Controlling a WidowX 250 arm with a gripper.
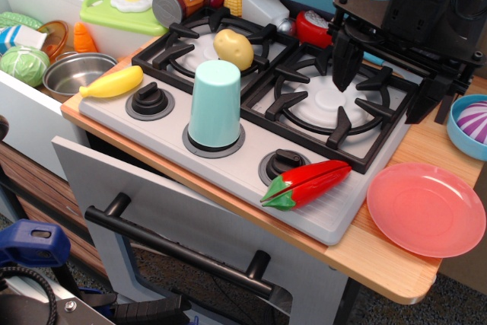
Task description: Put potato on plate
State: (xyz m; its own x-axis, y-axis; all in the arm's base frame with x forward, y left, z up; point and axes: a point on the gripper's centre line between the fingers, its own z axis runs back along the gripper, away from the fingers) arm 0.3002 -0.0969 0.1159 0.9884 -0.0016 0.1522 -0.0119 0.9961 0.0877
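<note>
- claw (384, 85) hangs wide open over the right burner, holding nothing
- potato (233, 49) sits well off to its left
- plate (426, 208) is near, below it

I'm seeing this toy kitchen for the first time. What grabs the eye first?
The mint cup stands upside down at the stove's front, covering a knob, with the potato on the left burner grate just behind it. A red chili pepper lies on the stove's front right corner, beside the empty pink plate. The black hand hovers over the right burner.
</note>
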